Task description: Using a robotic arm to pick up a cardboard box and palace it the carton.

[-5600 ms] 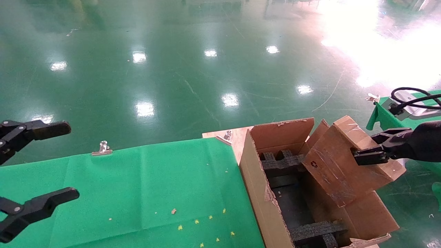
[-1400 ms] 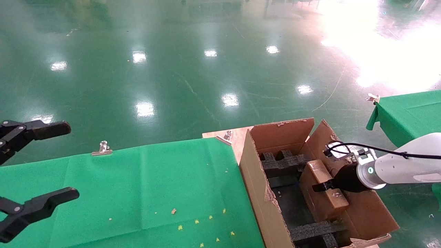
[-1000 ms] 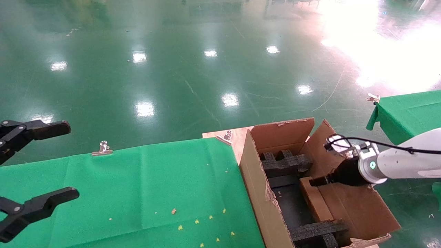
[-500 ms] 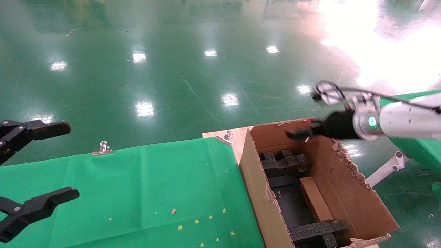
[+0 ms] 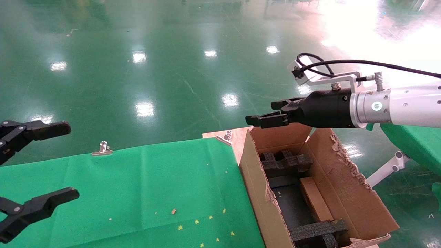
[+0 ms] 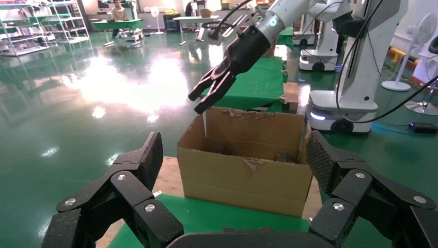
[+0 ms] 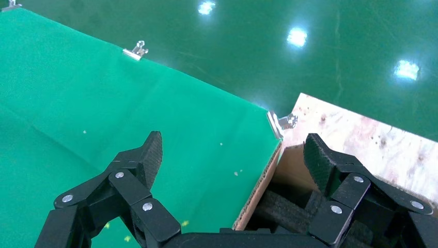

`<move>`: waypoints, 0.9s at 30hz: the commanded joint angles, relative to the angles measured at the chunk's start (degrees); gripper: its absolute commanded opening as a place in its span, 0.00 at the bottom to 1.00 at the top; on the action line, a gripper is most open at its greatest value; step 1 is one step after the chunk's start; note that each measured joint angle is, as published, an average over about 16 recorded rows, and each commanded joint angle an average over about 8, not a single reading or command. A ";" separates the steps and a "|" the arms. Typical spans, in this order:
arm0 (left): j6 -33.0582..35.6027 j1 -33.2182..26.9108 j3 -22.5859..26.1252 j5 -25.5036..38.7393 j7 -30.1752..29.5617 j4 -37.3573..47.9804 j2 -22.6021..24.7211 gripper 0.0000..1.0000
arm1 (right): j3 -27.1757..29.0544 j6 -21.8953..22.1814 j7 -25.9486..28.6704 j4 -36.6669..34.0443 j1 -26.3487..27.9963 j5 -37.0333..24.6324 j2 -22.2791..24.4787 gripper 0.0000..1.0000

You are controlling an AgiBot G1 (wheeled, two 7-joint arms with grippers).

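The robotic arm (image 5: 392, 110) reaches in from the right, its right gripper (image 5: 265, 115) above the far end of the carton (image 5: 255, 186), jaws spread apart and holding nothing. The cardboard box (image 5: 315, 203) stands on its narrow edge inside the carton, between the black foam inserts (image 5: 284, 162), well below and nearer than the jaws. The left gripper (image 5: 38, 165) hangs over the left end of the green-covered desk (image 5: 144, 186), jaws wide apart and empty.
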 commanded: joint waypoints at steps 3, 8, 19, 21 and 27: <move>0.00 0.01 -0.01 -0.01 0.00 0.01 -0.01 1.00 | 0.99 -1.07 -1.28 1.08 0.24 1.68 0.65 1.00; 0.00 0.01 0.00 -0.01 0.00 0.01 0.00 1.00 | 0.85 -0.90 -0.90 0.53 -0.15 1.28 0.32 1.00; 0.00 0.01 -0.01 -0.01 0.00 0.01 0.00 1.00 | 10.38 -6.09 -6.19 0.80 -6.60 3.00 -0.91 1.00; 0.00 0.01 -0.01 -0.01 0.00 0.01 0.00 1.00 | 12.91 -7.48 -7.61 0.89 -8.28 3.49 -1.22 1.00; 0.00 0.01 0.00 -0.01 0.00 0.01 0.00 1.00 | 21.13 -11.98 -12.23 1.20 -13.78 5.07 -2.22 1.00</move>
